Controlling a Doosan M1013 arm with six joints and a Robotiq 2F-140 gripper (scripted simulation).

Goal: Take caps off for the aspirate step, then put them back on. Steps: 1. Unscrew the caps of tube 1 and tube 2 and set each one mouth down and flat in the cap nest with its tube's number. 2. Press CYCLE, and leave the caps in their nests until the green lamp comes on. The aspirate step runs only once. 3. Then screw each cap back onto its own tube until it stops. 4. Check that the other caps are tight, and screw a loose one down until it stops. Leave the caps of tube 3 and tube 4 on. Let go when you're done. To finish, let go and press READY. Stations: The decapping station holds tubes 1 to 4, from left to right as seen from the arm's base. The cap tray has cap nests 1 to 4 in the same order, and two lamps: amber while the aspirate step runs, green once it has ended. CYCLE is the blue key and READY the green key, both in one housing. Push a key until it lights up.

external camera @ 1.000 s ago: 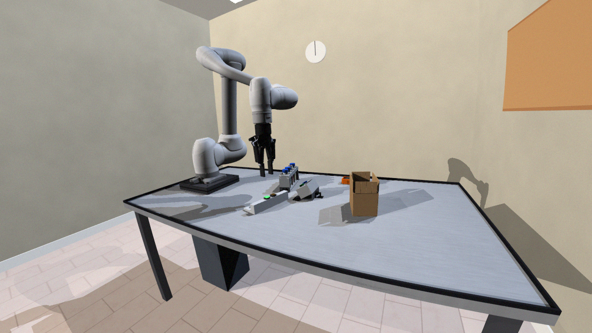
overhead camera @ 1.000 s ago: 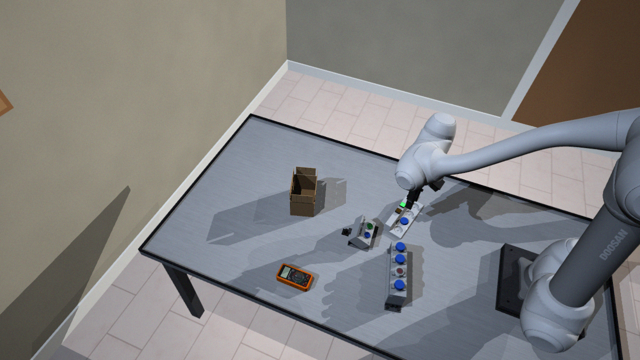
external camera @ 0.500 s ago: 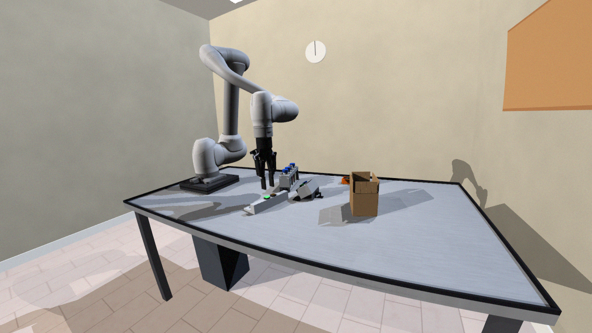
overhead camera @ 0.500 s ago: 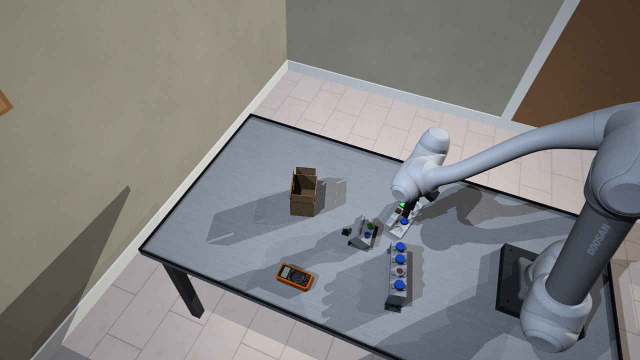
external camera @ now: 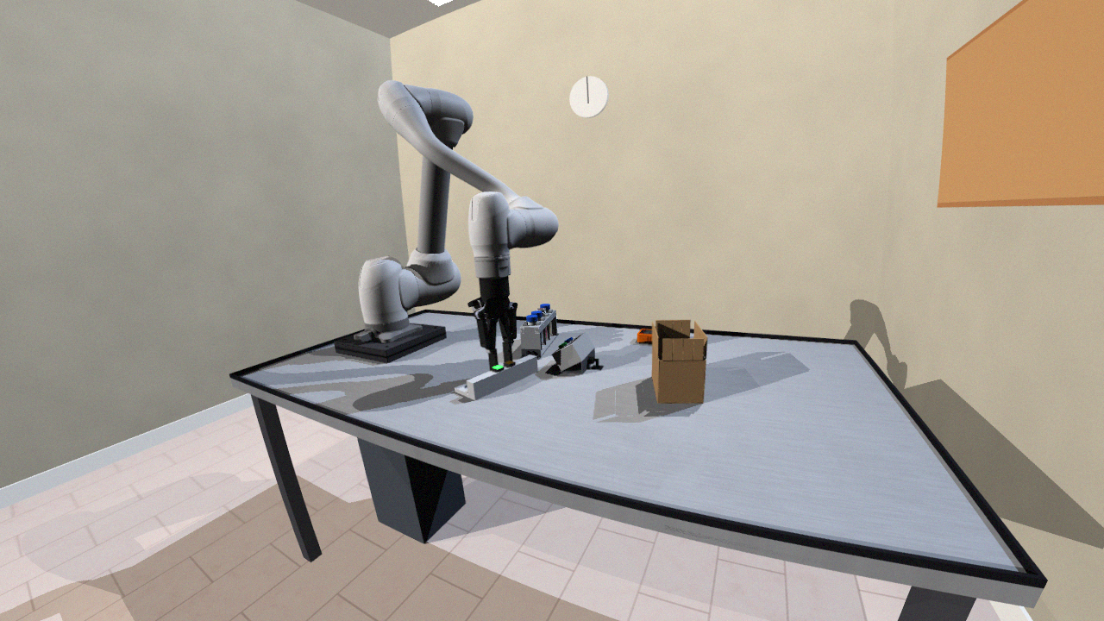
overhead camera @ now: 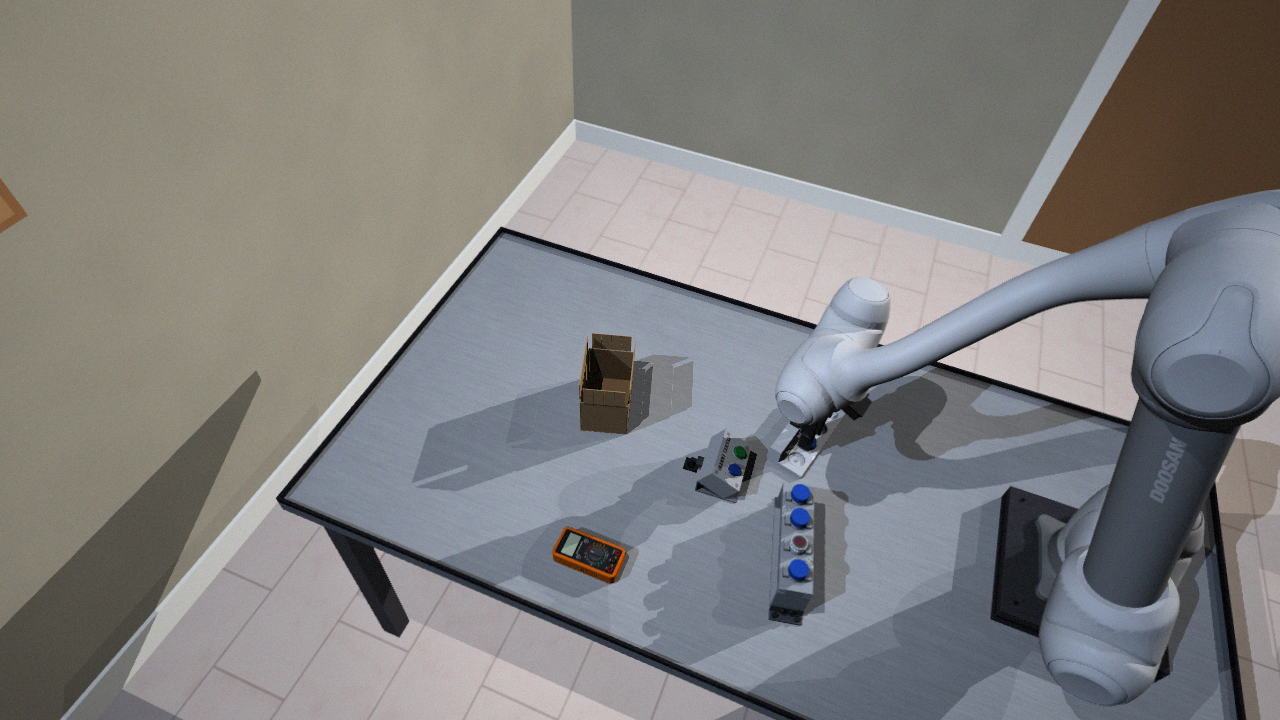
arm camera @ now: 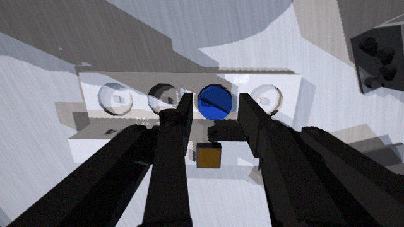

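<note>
The white cap tray (arm camera: 189, 91) lies under my gripper (arm camera: 215, 106). A blue cap (arm camera: 214, 102) sits flat in the tray's third nest from the left in the wrist view, and the other three nests are empty. My fingers stand on either side of this cap with a small gap on each side, so the gripper is open and empty. The unlit amber lamp (arm camera: 208, 154) shows below the cap. The green lamp (external camera: 498, 366) is lit. On the decapping station (overhead camera: 796, 537), one tube (overhead camera: 799, 542) is open and shows red. The other three tubes carry blue caps.
The key housing (overhead camera: 729, 463), with a green key (overhead camera: 739, 450) and a blue key (overhead camera: 734, 468), stands next to the tray. A cardboard box (overhead camera: 607, 383) and an orange multimeter (overhead camera: 588, 553) stand farther off. A small black part (overhead camera: 691, 462) lies by the housing.
</note>
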